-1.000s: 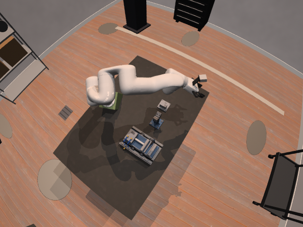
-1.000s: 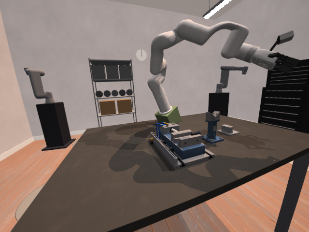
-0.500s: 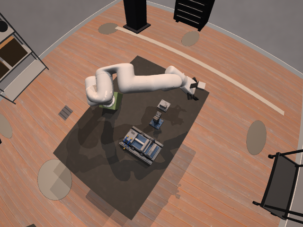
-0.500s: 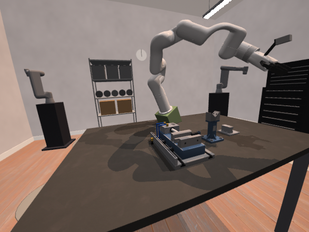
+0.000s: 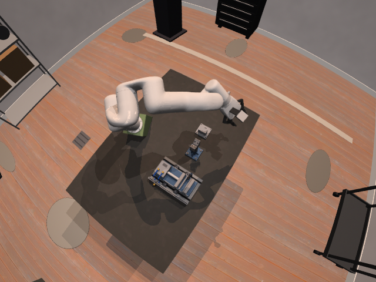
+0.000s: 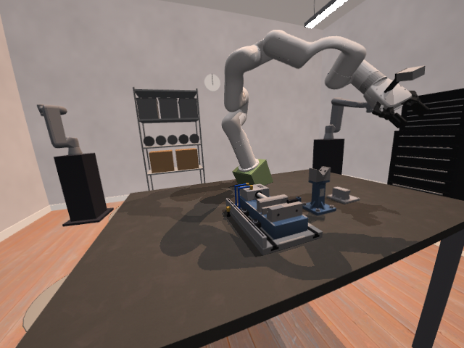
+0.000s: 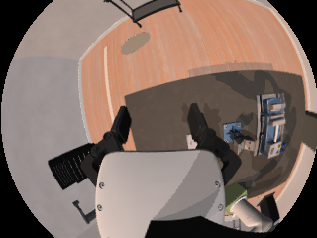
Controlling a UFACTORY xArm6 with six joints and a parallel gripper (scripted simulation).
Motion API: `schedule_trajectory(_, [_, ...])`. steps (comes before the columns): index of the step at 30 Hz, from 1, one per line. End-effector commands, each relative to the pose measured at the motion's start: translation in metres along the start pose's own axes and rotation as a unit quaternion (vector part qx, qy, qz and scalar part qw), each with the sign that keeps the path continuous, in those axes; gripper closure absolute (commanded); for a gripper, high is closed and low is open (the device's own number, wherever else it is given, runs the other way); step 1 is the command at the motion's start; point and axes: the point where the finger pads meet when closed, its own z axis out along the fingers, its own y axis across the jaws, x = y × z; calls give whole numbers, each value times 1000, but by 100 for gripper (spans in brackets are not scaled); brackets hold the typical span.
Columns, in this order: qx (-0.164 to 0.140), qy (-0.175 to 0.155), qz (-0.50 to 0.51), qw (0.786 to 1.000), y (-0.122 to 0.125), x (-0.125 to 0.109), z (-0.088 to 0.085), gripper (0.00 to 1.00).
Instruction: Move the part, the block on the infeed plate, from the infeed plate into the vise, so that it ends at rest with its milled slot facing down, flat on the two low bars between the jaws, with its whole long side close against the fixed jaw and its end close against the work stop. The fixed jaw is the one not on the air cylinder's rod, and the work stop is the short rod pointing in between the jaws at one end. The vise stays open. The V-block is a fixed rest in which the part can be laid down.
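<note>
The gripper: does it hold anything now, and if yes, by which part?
Nothing is held. The gripper is open and high above the table, and the part lies on the infeed plate.

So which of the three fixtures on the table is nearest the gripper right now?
The infeed plate carrying the part; the gripper hangs open beyond it, while the V-block and vise lie farther away.

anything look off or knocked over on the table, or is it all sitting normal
Nothing stands out. The part lies flat on the infeed plate, the V-block stands upright on its base, and the vise sits square and open with nothing between its jaws. The gripper hangs open and empty, high above the table's far edge.
</note>
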Motion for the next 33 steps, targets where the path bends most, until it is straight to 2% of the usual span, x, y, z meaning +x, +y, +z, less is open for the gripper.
schedule_trajectory(1, [-28,-23,79,996,11,-11,-4,0])
schedule_trajectory(11, [-90,-64,212,971,33,-41,-11,0])
schedule_trajectory(12, [-103,-71,237,963,37,-47,-13,0])
schedule_trajectory(14, [-103,-71,237,963,37,-47,-13,0])
schedule_trajectory(15, [-121,-80,270,952,43,-57,-16,0])
schedule_trajectory(20, [-153,-94,323,929,53,-72,-22,0])
schedule_trajectory(23, [-184,-106,369,905,61,-88,-28,0])
schedule_trajectory(24, [-184,-106,370,905,61,-88,-28,0])
schedule_trajectory(25, [-201,-111,393,891,66,-96,-32,0])
schedule_trajectory(29, [-235,-121,437,860,74,-113,-41,0])
schedule_trajectory(32, [-241,-122,445,854,76,-116,-43,0])
schedule_trajectory(33, [-266,-127,473,830,81,-128,-50,0])
